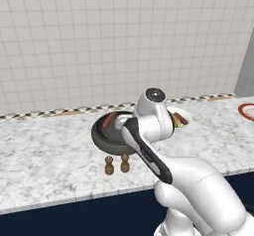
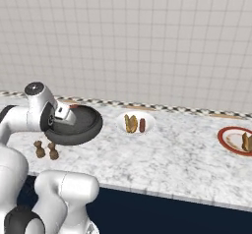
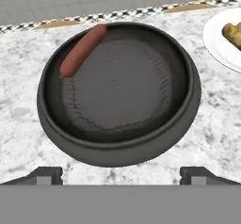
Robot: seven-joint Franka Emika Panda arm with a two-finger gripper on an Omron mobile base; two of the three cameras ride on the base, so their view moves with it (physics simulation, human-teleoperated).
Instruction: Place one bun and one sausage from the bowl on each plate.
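**Open gripper poised over the bowl, one sausage left inside**

Two dark fingertips (image 3: 47,173) rise at the bottom edge of the hand view, spread wide apart with nothing between them: the gripper (image 3: 120,175) is released and holds nothing. Just beyond them sits the bowl (image 3: 117,152), dark grey-black with a thick rim, on the speckled marble counter (image 3: 19,124).

One sausage (image 3: 83,50) lies in the bowl, leaning against the inner wall at the far left. Its long axis runs diagonally, from a lower end toward the left to an upper end toward the far rim. It lies ahead of the gripper and left of its midline, well apart from both fingertips. The rest of the bowl floor is bare.

In the right base view the hand hangs above the near left part of the bowl (image 2: 88,130). To the right of the bowl, near it, the white plate (image 2: 124,128) carries a bun (image 2: 131,123) and a second sausage (image 2: 142,125) side by side, both with their long axes running near to far. Well apart, at the far right of the counter, the red-rimmed plate (image 2: 224,140) carries a bun-coloured piece (image 2: 247,142), cut off by the picture's edge.

Two small brown shakers (image 2: 46,150) stand upright side by side on the counter, just in front of the bowl, toward its left side.
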